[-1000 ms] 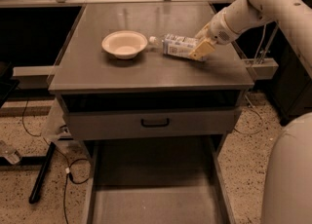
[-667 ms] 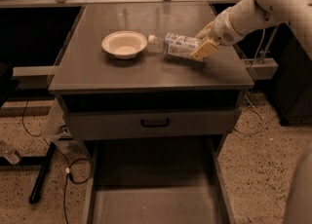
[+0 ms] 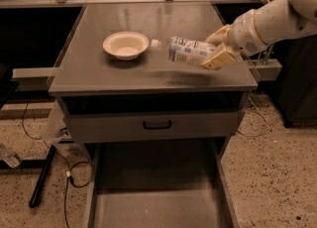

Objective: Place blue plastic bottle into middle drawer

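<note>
Camera view, blue plastic bottle (image 3: 189, 51) held sideways over the grey surface (image 3: 99, 71), base end pinched between the fingers (image 3: 221, 57) of the gripper (image 3: 209, 51) at right, cap pointed toward a white bowl (image 3: 126, 44), middle drawer (image 3: 153, 192) seen open below.

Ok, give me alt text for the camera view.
The gripper holds the blue plastic bottle sideways over the cabinet top, cap toward a white bowl. Below, the middle drawer stands pulled open.
</note>
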